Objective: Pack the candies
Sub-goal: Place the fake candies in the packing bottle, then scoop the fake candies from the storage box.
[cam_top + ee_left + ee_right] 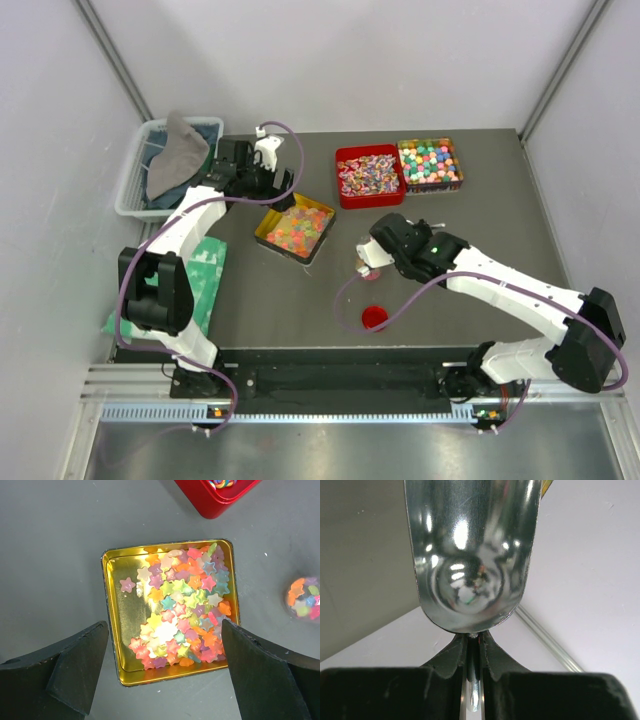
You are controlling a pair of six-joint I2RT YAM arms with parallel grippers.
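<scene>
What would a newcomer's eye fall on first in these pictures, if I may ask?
Most likely the three open tins of bright candies mid-table: a gold tin of coloured stars, with a red tin and a tin of round balls farther back. Next, the metal scoop pinched in the shut right gripper, while the open left gripper hangs above the gold tin.

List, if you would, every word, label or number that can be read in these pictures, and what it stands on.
No text can be read in any view.
Green packet: pale marks, too small and blurred to read.
Gold tin, red tin, scoop: no lettering shows.
</scene>
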